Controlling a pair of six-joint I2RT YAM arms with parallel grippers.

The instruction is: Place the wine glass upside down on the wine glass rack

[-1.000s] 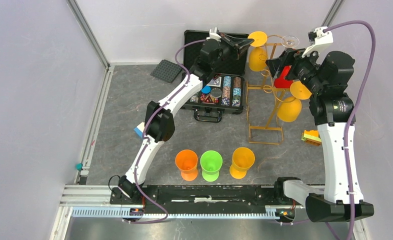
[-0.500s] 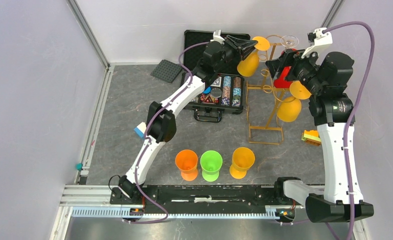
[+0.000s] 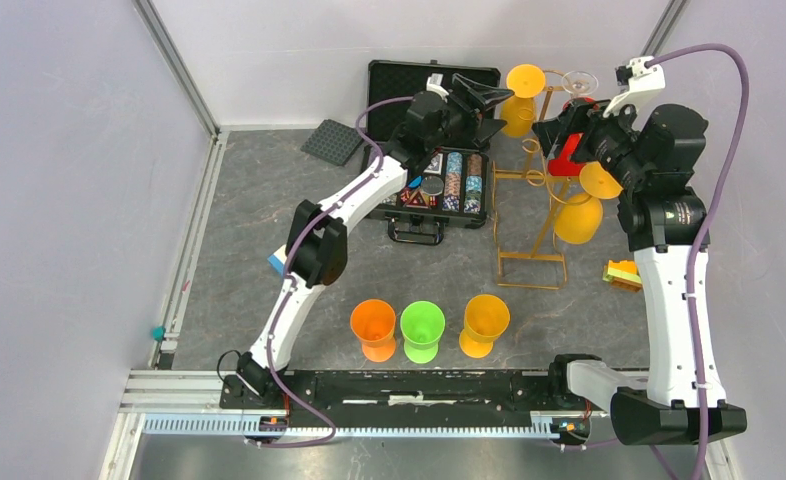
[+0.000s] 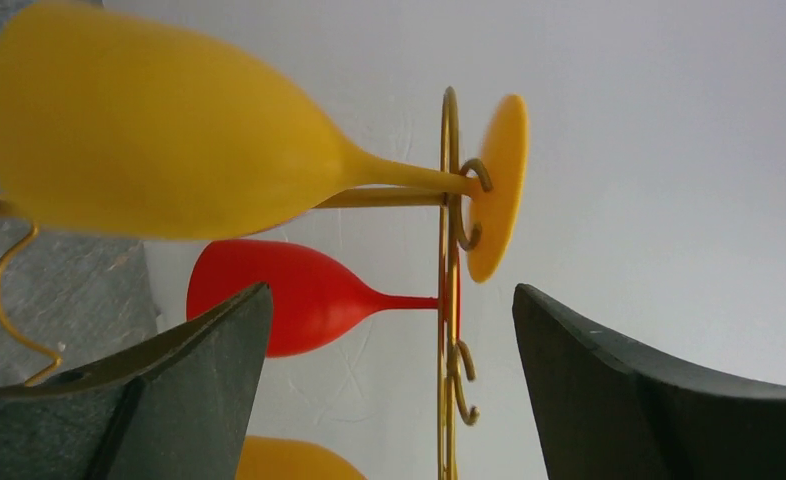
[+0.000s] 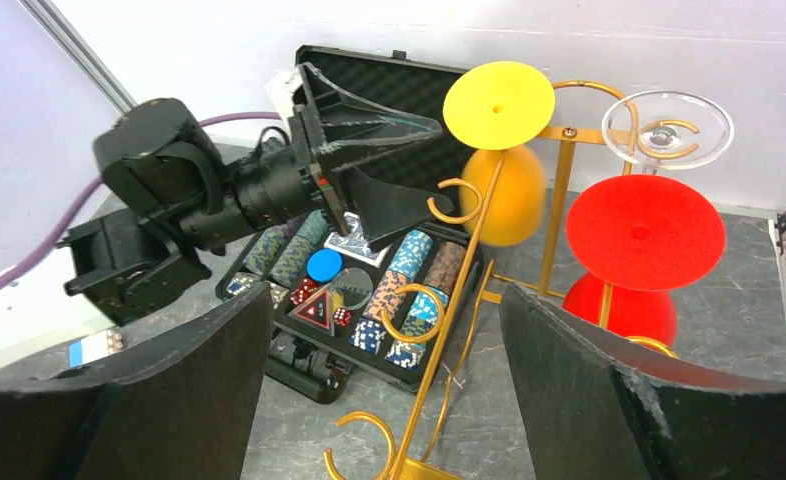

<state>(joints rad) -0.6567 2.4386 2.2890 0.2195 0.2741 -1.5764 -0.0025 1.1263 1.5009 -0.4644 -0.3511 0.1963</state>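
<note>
The gold wire wine glass rack point(image 3: 534, 205) stands right of the black case. A yellow wine glass point(image 3: 518, 112) hangs upside down from its back left top rail, foot point(image 5: 498, 105) resting on the curled hooks. My left gripper point(image 3: 491, 102) is open just left of that glass, with nothing between its fingers. In the left wrist view the yellow wine glass point(image 4: 169, 130) looks slightly blurred, beyond the left gripper point(image 4: 391, 290). A red glass point(image 5: 644, 232), a clear glass point(image 5: 669, 130) and another yellow glass point(image 3: 579, 218) also hang there. My right gripper point(image 5: 384, 295) is open and empty beside the rack.
A black case of poker chips point(image 3: 434, 180) lies open left of the rack. Orange point(image 3: 373, 325), green point(image 3: 421, 328) and yellow point(image 3: 485, 322) glasses stand upright near the front. A black foam pad point(image 3: 332, 142), an orange block point(image 3: 622, 272) and a blue block point(image 3: 277, 262) lie on the table.
My left gripper opened and let go of the yellow glass, which swung and now hangs from the rack. The gripper sank a little. The right arm stayed put.
</note>
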